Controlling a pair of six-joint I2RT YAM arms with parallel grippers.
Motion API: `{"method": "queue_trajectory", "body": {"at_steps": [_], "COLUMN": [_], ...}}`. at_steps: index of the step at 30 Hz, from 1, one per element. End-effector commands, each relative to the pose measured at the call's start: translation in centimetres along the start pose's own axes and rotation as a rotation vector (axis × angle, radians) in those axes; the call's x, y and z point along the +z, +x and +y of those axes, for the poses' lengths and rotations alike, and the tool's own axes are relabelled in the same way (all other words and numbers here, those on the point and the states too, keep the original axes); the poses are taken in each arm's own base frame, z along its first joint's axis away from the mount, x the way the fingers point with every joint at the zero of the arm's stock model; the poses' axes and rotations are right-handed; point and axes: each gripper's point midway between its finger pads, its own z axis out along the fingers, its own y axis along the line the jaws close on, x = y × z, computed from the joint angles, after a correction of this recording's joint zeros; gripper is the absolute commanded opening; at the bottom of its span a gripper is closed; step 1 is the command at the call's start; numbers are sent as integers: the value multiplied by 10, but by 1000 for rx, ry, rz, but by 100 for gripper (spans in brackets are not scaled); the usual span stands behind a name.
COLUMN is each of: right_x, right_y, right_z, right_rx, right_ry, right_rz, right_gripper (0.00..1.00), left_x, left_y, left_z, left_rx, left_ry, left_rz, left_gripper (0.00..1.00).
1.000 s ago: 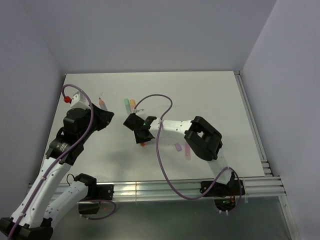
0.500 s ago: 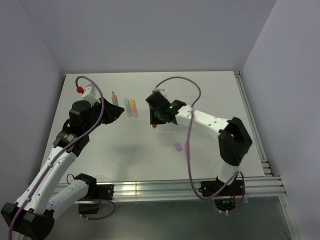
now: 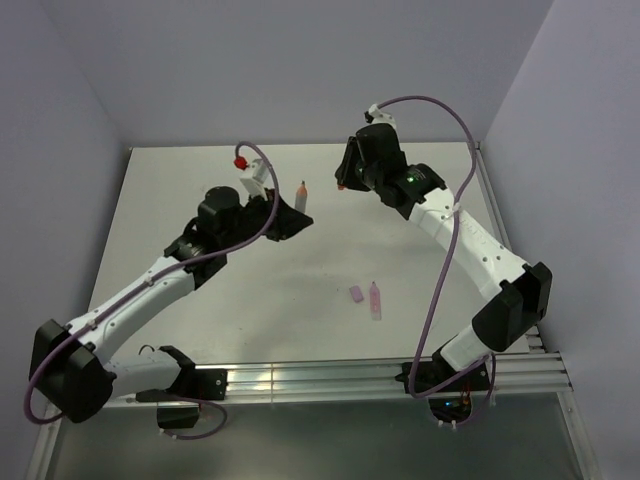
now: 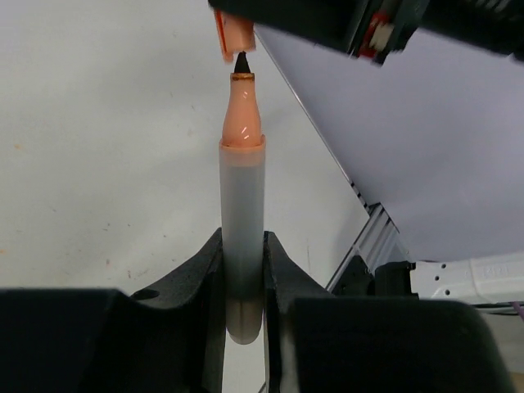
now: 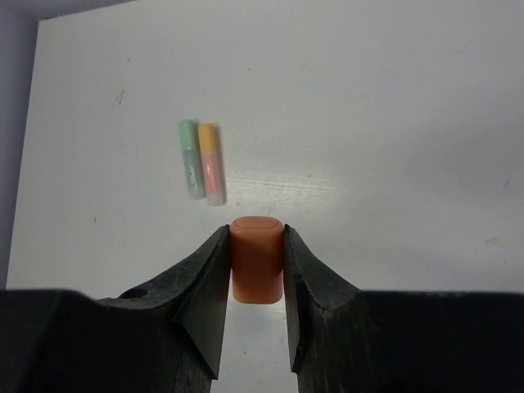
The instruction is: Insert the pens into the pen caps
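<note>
Left pincer (image 4: 243, 250) grips orange pen (image 4: 241, 196) — tip toward orange cap (image 5: 256, 260) in right pincer (image 5: 255, 237).

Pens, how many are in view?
4: an orange-tipped pen in the left gripper, a pink pen lying beside the purple cap, and a green pen and orange pen side by side.

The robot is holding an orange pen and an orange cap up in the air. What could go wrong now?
1. The orange pen has its tip still a short way to the left of the orange cap, seemingly a little off-centre. If pushed like that, it might hit the rim and miss the hole.
2. The left gripper holds the pen low on its barrel, so a push could tilt it.
3. The right gripper pinches only the cap's sides, so it might slip out and drop.
</note>
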Motion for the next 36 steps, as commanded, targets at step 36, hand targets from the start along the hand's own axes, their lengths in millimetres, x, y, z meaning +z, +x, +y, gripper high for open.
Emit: {"method": "queue_trajectory", "body": {"at_steps": [36], "right_x": [-14], "right_y": [-7], "right_z": [17], "right_rx": [-8], "right_ry": [-75], "right_rz": [-48], "right_gripper": [0], "left_x": [68], "left_y": [40], "left_z": [-33], "left_rx": [-31], "left_ry": [116], "left_rz": [82], "left_gripper": [0]}}
